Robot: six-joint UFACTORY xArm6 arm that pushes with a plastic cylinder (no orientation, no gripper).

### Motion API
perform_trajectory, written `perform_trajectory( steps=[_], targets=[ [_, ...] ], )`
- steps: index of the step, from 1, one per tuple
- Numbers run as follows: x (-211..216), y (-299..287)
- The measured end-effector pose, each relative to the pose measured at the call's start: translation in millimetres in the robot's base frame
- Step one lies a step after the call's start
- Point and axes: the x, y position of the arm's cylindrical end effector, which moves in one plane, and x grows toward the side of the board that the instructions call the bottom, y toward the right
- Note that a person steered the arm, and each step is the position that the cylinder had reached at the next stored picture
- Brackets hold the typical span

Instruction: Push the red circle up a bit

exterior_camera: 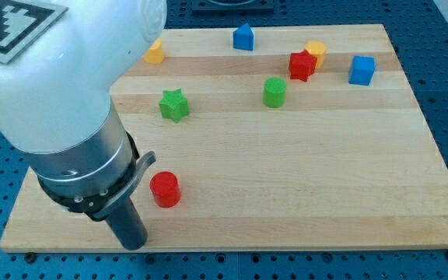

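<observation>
The red circle [164, 189] stands near the view's bottom left of the wooden board [302, 179]. My rod comes down from the arm at the view's left. My tip [134, 244] rests on the board just below and to the left of the red circle, a small gap apart from it.
A green star [174, 104] and a green circle [274, 92] lie mid-board. A red star-like block [302, 65] touches a yellow block [315, 53]. A blue cube [362, 70] is at the right, a blue block [243, 36] and a yellow block [155, 52] at the top.
</observation>
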Motion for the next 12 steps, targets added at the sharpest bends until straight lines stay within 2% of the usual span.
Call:
perform_trajectory(
  steps=[7, 12],
  targets=[
    [-37.2, -8.7],
    [-46.7, 43.8]
  ],
)
